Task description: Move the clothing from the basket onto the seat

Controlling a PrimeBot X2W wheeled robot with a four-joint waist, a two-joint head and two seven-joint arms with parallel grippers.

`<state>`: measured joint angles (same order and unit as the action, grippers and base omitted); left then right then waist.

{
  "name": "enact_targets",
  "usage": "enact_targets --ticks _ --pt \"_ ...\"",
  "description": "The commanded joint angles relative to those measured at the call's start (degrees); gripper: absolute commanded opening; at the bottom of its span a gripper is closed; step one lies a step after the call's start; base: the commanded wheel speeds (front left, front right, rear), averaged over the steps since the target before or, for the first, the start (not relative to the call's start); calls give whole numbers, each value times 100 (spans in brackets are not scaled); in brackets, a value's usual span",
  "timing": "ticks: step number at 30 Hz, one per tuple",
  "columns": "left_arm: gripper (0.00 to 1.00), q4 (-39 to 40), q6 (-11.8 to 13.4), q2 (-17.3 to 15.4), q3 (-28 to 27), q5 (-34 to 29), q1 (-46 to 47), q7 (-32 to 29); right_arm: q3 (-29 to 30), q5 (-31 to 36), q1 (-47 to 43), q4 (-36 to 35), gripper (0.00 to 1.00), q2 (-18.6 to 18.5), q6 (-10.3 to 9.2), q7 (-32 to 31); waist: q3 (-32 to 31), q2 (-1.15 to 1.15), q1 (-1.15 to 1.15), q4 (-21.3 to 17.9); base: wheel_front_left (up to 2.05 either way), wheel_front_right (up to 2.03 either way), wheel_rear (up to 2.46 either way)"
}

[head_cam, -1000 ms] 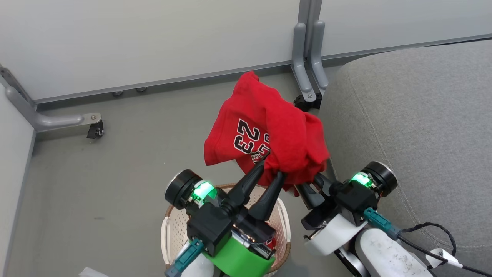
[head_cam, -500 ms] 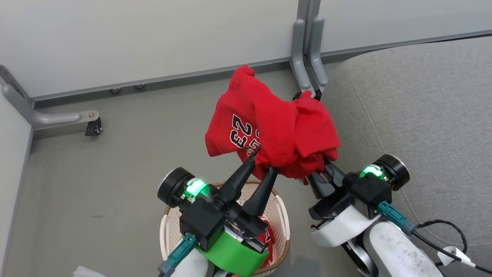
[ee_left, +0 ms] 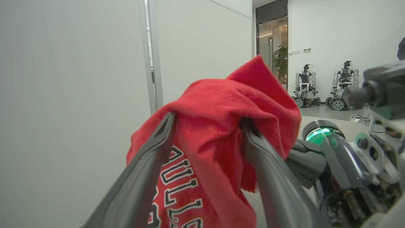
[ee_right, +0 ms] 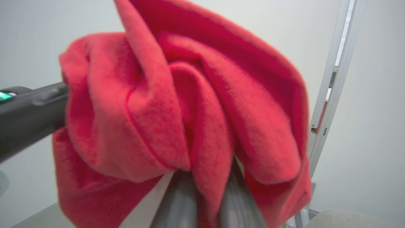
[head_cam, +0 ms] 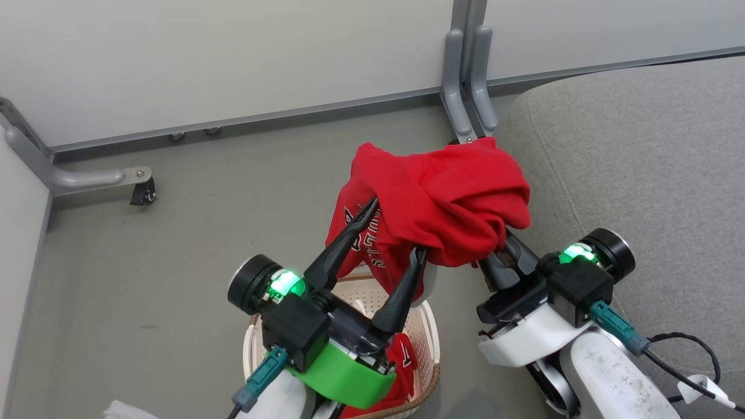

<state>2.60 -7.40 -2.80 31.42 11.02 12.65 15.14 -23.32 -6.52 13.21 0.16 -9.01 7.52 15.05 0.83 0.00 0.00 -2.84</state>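
Basket (head_cam: 432, 340) with one red garment (head_cam: 404, 359) inside; left claw (head_cam: 396, 228) wide, right claw (head_cam: 506, 253) tight on hanging jersey (head_cam: 448, 198).

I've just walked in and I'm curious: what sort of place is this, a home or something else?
Probably a robotics lab or office, not a home: pale partition walls stand on grey castor feet, and two other wheeled robots are parked by a far wall.
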Motion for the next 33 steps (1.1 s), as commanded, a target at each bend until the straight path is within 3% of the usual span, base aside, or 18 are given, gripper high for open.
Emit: enact_targets --ticks 1,10,15,24,33 --pt "100 -13 -15 -17 -32 -17 -75 1 22 -6 -67 -39 0 11 -6 20 -3 0 0 7 0 0 0" --pt "100 9 -15 -50 -199 -91 -65 1 124 -13 -113 -103 0 24 -6 20 -26 0 0 57 0 0 0" --pt "100 -11 -14 -268 -446 -178 -147 1 412 -108 -225 -136 0 108 -6 20 -37 0 0 185 0 0 0" --pt "100 -216 -14 -522 -1482 -332 -593 1 786 -88 -371 -231 0 226 -6 20 -60 0 0 388 0 0 0" --pt "100 -877 0 -247 -2508 -293 -1266 2 1235 -164 -659 -317 0 371 -6 20 -149 0 0 542 0 0 0"
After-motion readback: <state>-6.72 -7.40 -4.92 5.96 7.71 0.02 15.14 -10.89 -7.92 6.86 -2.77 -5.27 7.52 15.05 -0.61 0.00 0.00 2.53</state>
